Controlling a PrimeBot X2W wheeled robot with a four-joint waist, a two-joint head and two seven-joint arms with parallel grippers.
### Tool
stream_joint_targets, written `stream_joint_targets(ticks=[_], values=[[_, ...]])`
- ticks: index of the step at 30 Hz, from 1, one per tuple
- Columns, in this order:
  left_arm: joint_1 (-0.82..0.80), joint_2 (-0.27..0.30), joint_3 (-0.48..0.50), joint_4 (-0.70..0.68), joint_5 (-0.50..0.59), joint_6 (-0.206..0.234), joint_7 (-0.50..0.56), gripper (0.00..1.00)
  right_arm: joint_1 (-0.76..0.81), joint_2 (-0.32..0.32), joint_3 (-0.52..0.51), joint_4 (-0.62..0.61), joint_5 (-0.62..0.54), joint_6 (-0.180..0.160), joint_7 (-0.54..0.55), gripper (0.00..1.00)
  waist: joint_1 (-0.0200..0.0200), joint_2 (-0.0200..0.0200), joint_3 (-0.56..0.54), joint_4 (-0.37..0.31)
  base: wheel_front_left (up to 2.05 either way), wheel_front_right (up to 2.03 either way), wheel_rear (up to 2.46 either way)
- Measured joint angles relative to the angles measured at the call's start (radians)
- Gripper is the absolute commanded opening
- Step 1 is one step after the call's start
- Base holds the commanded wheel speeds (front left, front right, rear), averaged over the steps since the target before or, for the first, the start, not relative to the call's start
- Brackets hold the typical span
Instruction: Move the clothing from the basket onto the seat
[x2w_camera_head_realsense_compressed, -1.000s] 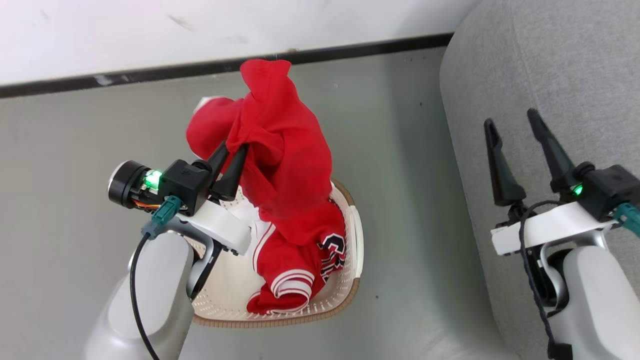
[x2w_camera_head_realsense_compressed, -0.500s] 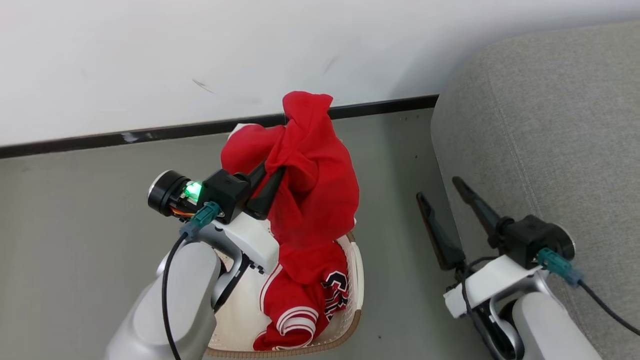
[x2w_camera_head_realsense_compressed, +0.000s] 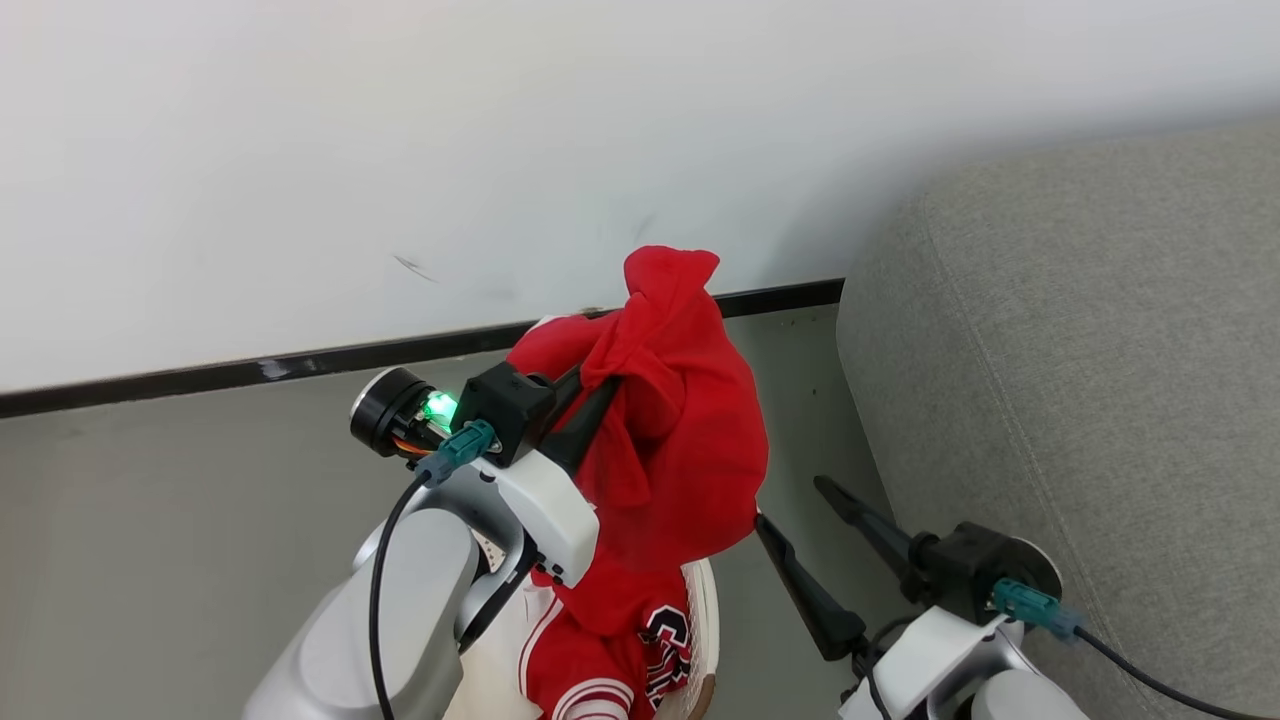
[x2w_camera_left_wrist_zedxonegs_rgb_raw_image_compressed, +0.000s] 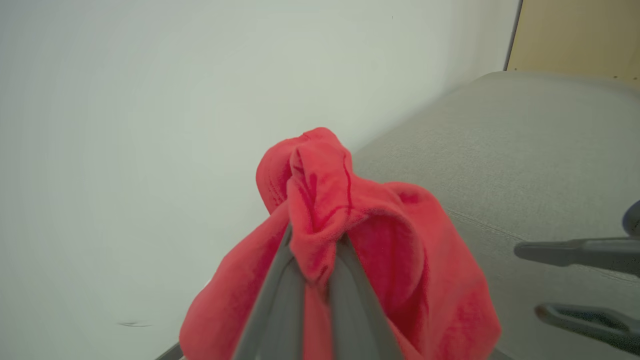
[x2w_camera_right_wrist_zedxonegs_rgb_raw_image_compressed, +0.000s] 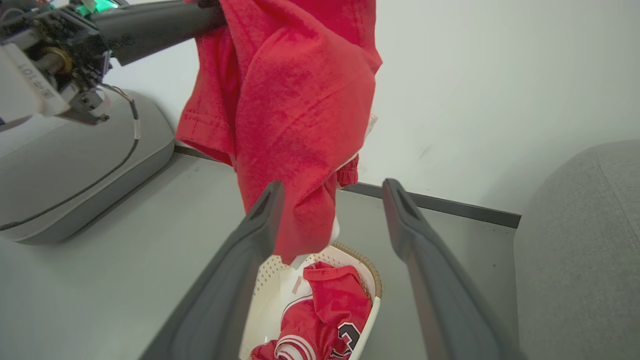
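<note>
My left gripper (x2w_camera_head_realsense_compressed: 600, 385) is shut on a bright red garment (x2w_camera_head_realsense_compressed: 680, 440), held up high above the basket (x2w_camera_head_realsense_compressed: 705, 610); the cloth bunches over the fingertips (x2w_camera_left_wrist_zedxonegs_rgb_raw_image_compressed: 312, 250) and hangs down (x2w_camera_right_wrist_zedxonegs_rgb_raw_image_compressed: 285, 115). More red clothing with white-striped trim and a navy logo (x2w_camera_head_realsense_compressed: 640, 660) lies in the cream basket (x2w_camera_right_wrist_zedxonegs_rgb_raw_image_compressed: 372, 295) on the floor. My right gripper (x2w_camera_head_realsense_compressed: 790, 505) is open, fingers apart (x2w_camera_right_wrist_zedxonegs_rgb_raw_image_compressed: 330, 190), beside the hanging cloth, holding nothing. The grey seat (x2w_camera_head_realsense_compressed: 1080, 400) rises at the right (x2w_camera_left_wrist_zedxonegs_rgb_raw_image_compressed: 500, 150).
A white wall (x2w_camera_head_realsense_compressed: 400, 150) with a black baseboard (x2w_camera_head_realsense_compressed: 300, 360) runs behind the basket. Grey floor (x2w_camera_head_realsense_compressed: 150, 550) spreads to the left. A tan panel (x2w_camera_left_wrist_zedxonegs_rgb_raw_image_compressed: 575, 35) stands beyond the sofa.
The head camera has tilted up, shifting the scene down. My left gripper has lifted the red garment higher and toward the seat; the right gripper has swung left, closer to the cloth.
</note>
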Motion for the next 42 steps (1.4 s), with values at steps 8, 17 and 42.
stream_joint_targets(ticks=[8,17,42], values=[[0.008,-0.001,-0.042,-0.038,-0.038,0.000,0.028,0.00,-0.004,-0.060,0.101,0.037,0.085,0.000,0.000,1.00,0.0000,0.0000,-0.060,-0.010,0.00,0.00,0.00],[0.025,-0.001,-0.080,-0.079,-0.063,0.000,0.062,0.00,-0.068,-0.078,0.191,0.073,0.193,0.000,0.000,1.00,0.0000,0.0000,-0.099,0.003,0.00,0.00,0.00],[0.125,0.001,-0.098,-0.121,-0.151,0.067,0.090,0.00,-0.207,-0.133,0.241,0.113,0.256,0.000,0.000,0.00,0.0000,0.0000,-0.112,0.047,0.00,0.00,0.00]])
